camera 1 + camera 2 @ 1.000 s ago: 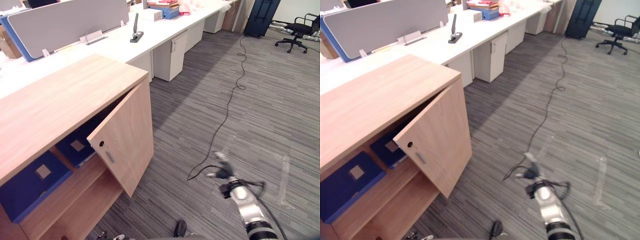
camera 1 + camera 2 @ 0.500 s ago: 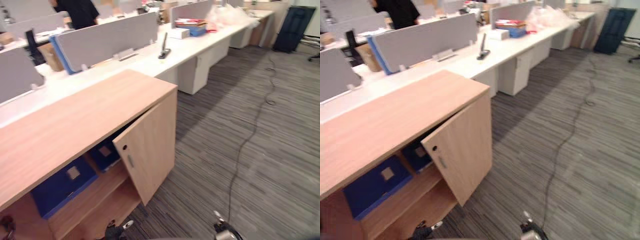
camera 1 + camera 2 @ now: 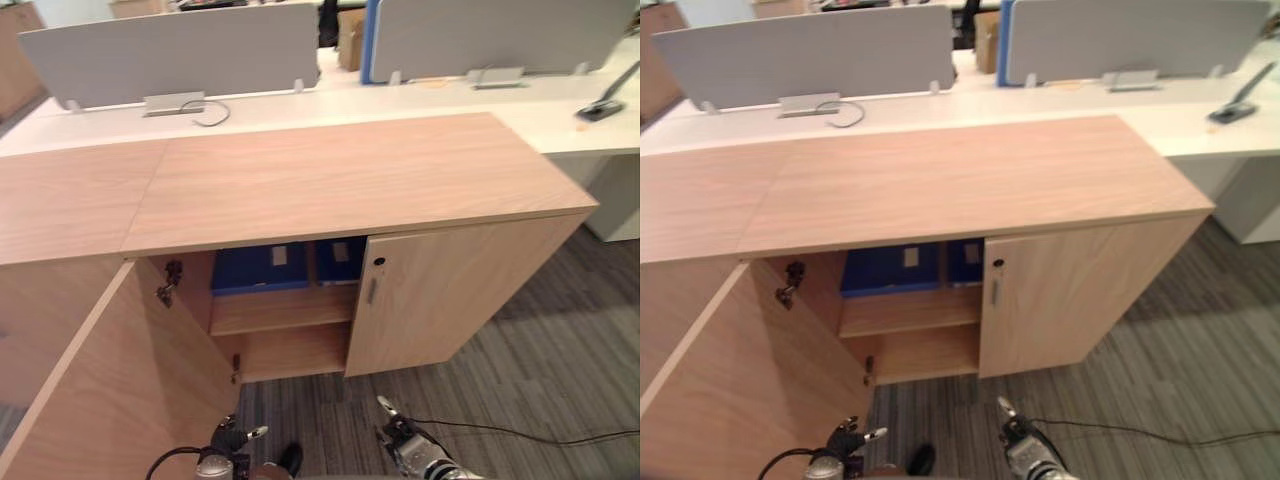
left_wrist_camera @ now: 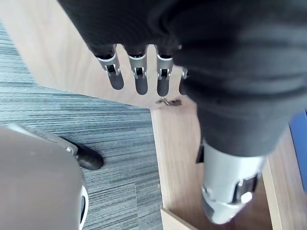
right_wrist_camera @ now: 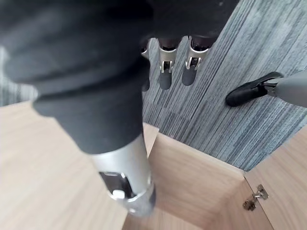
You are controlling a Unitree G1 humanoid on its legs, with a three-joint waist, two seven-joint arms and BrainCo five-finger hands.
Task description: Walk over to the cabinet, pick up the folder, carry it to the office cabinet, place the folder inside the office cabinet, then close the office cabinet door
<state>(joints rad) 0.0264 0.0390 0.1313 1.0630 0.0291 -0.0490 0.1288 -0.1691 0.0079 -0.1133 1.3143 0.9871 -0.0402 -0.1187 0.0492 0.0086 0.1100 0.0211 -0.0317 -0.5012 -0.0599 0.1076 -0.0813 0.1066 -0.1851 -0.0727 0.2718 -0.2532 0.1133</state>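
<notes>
cabinet (image 3: 350, 180) is showing light wood grain, folders (image 3: 258, 272) inside are showing dark blue, carpet (image 3: 560, 360) is running grey with fine stripes, partition panels (image 3: 170, 45) are reading grey, tabletop (image 3: 260, 106) white

1. A long white desk (image 3: 300, 105) ran from side to side across the room.
2. Along the desk's far edge stood two upright grey panels: a left screen (image 3: 170, 45) and a right screen (image 3: 500, 35), the latter with a blue strip down the side nearer the desk's middle.
3. Beyond the desk, in the gap between them, a brown cardboard box (image 3: 350, 22) showed.
4. A grey bracket (image 3: 173, 102) sat on the desk at the left screen's foot, with a thin cable (image 3: 212, 113) curling just beside it.
5. A white pedestal (image 3: 622, 195) stood under the desk's right end.
6. Grey striped carpet (image 3: 570, 360) covered the floor in front of the desk.
</notes>
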